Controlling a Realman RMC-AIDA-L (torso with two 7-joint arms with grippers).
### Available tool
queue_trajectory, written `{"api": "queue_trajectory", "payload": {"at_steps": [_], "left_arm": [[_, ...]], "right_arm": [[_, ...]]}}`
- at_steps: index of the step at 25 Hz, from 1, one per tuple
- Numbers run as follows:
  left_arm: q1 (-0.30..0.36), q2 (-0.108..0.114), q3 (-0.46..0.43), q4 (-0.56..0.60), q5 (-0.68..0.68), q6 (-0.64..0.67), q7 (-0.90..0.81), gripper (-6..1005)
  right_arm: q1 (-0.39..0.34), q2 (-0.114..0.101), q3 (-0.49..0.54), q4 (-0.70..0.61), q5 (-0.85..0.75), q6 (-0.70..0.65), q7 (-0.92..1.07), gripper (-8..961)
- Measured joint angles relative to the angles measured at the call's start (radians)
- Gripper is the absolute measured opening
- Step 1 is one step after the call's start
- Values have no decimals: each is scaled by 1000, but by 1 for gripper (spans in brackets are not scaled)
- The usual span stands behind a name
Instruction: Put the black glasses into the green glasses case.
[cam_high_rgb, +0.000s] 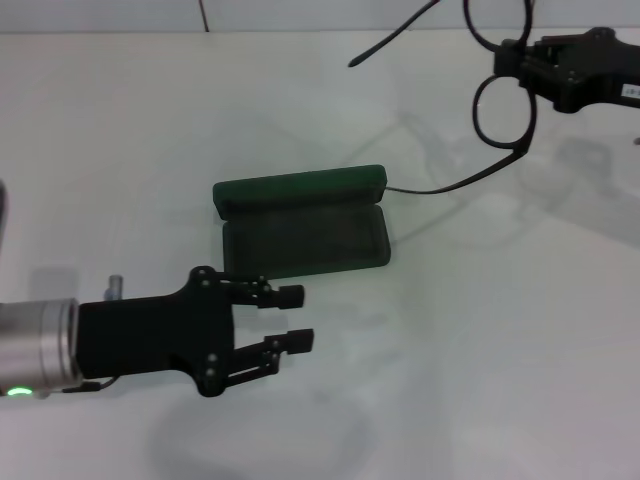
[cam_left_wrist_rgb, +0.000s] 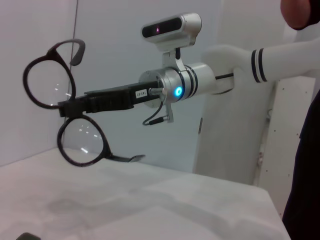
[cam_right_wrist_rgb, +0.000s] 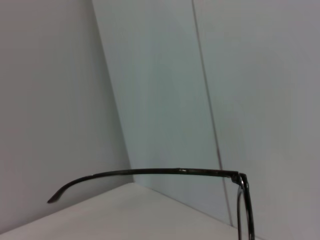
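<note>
left gripper (cam_high_rgb: 296, 318) is closing before the open green glasses case (cam_high_rgb: 303, 222); right gripper (cam_high_rgb: 512, 58) holds the black glasses (cam_high_rgb: 503, 108) aloft

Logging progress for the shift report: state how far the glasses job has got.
Done: the green glasses case lies open on the table. In hand: the right gripper holds the black glasses by the bridge, in the air. Left: lowering them into the case. The left gripper is closing beside it.
</note>
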Motion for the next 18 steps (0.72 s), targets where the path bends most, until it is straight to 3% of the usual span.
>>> {"api": "queue_trajectory", "payload": {"at_steps": [13, 18], "left_arm": [[-89, -5, 25, -115, -27, -1, 102, 64], [-121, -6, 27, -145, -32, -2, 113, 34]], "right_arm": [[60, 13, -7, 186, 124, -76, -120, 96], [109, 15, -11, 287, 136, -121, -130, 96]]}}
